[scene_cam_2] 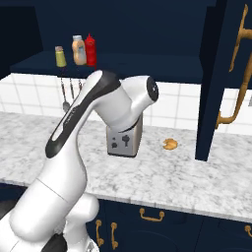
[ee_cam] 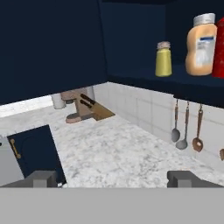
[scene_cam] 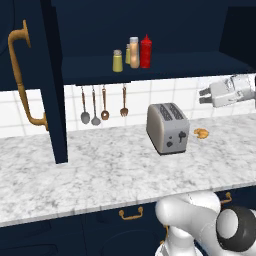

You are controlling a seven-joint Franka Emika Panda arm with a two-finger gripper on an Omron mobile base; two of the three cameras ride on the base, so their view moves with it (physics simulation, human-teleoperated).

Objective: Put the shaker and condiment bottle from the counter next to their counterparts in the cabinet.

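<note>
- Fingertips of my pincer (ee_cam: 113, 178) stand spread with nothing between them, hanging above the counter (scene_cam: 100, 170).
- Ahead and higher, the shaker (ee_cam: 163, 59) stands on the cabinet (scene_cam: 165, 67) shelf, well apart from me.
- Beyond it, the condiment bottle (scene_cam: 145, 51) touches the peach-orange bottle (ee_cam: 200, 43); a careless sweep could topple all three.
</note>
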